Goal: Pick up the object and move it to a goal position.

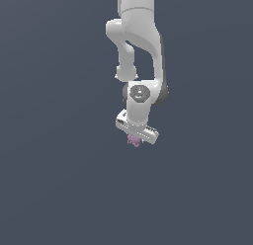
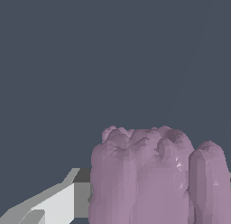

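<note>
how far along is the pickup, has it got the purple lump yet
The pickup looks done: the pinkish-purple lumpy object sits right under the gripper in the exterior view, and in the wrist view it fills the lower right beside one finger, so it seems gripped. In hand: carrying it. Left: reaching the goal position, which no marker shows here.

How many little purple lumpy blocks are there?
1. The purple lumpy block sits right under the white gripper, at its jaws; the wrist view shows it close up. No others show.
</note>
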`<state>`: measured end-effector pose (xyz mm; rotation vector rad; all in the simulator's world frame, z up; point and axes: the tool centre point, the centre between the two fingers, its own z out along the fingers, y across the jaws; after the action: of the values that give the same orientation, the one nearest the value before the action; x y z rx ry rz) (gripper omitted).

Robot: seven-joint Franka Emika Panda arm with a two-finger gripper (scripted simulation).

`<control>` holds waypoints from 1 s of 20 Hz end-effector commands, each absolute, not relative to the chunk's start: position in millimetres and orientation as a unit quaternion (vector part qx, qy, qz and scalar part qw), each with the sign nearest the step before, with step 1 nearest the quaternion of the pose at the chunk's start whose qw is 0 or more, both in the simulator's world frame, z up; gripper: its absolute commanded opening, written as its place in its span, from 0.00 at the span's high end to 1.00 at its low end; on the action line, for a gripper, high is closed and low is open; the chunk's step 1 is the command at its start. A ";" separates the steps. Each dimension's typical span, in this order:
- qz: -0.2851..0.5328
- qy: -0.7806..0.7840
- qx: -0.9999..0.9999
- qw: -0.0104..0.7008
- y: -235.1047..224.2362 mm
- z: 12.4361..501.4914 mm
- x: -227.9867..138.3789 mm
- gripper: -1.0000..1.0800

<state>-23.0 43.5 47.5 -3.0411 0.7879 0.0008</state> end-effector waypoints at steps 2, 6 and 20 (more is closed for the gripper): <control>0.000 0.250 -0.968 0.000 54.1 58.9 -18.8 1.00; 0.000 0.250 -0.968 0.000 72.9 79.4 -11.5 1.00; 0.000 0.251 -0.968 0.000 167.2 181.8 28.3 1.00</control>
<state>24.3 157.6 171.1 -3.0417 0.7865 -0.0023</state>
